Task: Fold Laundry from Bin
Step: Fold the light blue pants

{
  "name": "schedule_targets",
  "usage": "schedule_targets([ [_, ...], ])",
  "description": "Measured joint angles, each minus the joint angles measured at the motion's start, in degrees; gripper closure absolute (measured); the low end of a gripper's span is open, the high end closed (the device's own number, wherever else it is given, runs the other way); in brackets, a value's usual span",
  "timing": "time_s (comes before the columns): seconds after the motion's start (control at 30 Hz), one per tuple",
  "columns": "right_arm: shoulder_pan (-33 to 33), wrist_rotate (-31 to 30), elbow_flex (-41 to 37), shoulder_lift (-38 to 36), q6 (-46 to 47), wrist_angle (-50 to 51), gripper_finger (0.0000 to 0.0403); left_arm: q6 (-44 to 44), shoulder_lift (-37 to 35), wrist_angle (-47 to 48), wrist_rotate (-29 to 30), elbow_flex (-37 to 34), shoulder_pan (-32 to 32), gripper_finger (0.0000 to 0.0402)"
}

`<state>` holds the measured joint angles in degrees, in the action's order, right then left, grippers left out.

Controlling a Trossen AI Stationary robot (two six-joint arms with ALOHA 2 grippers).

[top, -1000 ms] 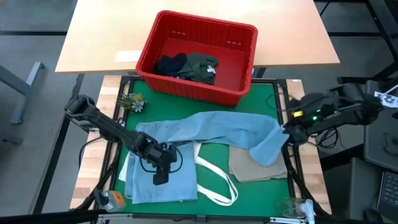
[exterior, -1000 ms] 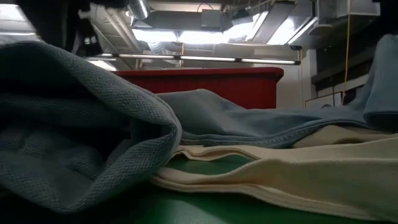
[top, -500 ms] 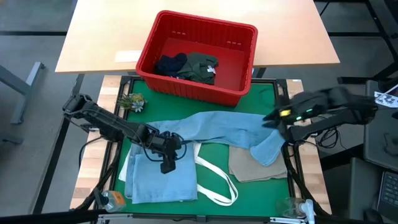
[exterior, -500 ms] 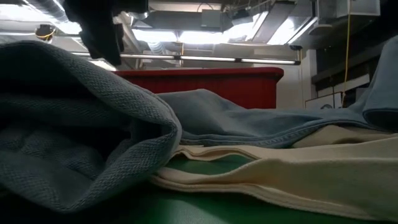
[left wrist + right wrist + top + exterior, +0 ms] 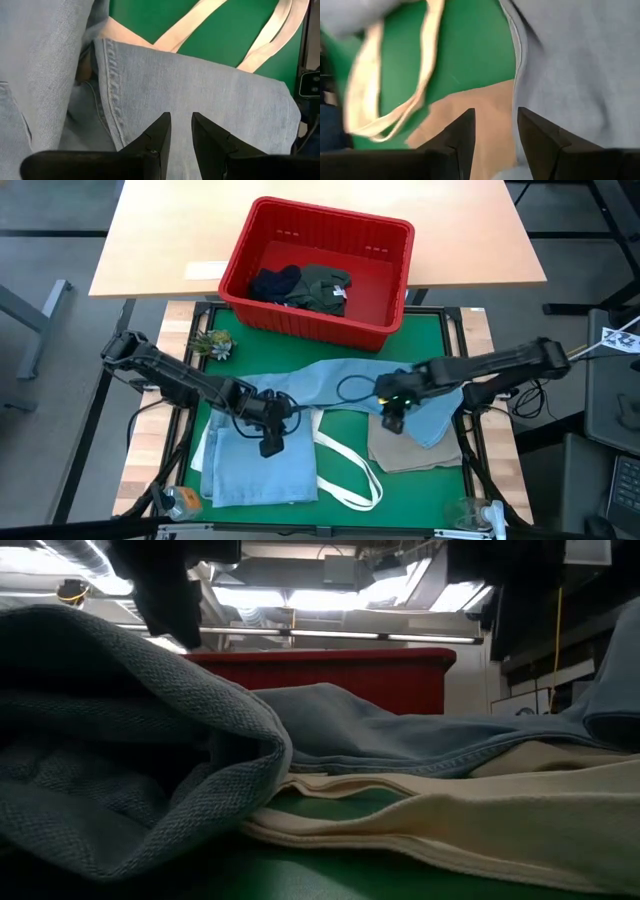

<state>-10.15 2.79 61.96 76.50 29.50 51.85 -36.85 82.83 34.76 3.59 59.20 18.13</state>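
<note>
Light blue jeans (image 5: 340, 385) lie spread across the green mat, the waist part folded at the left (image 5: 255, 475) and a leg running to the right. My left gripper (image 5: 270, 442) hovers over the folded part (image 5: 200, 85), open by a narrow gap (image 5: 181, 117), nothing between its fingers. My right gripper (image 5: 392, 420) stands open (image 5: 496, 112) above the leg's edge (image 5: 580, 65) and a beige cloth (image 5: 420, 455) lying under the leg's end. The red bin (image 5: 395, 330) at the far side holds a dark olive garment (image 5: 325, 285) and a dark navy one (image 5: 275, 283).
A white tote bag (image 5: 345, 480) lies partly under the jeans, its straps looping toward the near edge. A small green plant-like object (image 5: 212, 343) sits at the mat's far left corner. Bare green mat (image 5: 430, 340) shows at the far right, in front of the bin.
My right gripper has swung down and toward the table's left, from over the mat's right edge to above the jeans leg, staying open. My left gripper has shifted a little toward the far edge and right, then held still. The jeans lie as before.
</note>
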Motion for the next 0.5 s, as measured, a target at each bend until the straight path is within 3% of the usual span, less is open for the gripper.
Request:
schedule_targets([
  [0.13,0.0,-4.3,0.03,6.47,-0.47,-2.08,0.0255,0.01,0.02,-0.08,1.02,0.0,0.68,0.0328],
  [0.5,0.0,-6.25,0.03,16.75,-4.33,-8.38,0.0255,0.03,0.04,-0.1,1.9,0.0,1.2,0.0328],
])
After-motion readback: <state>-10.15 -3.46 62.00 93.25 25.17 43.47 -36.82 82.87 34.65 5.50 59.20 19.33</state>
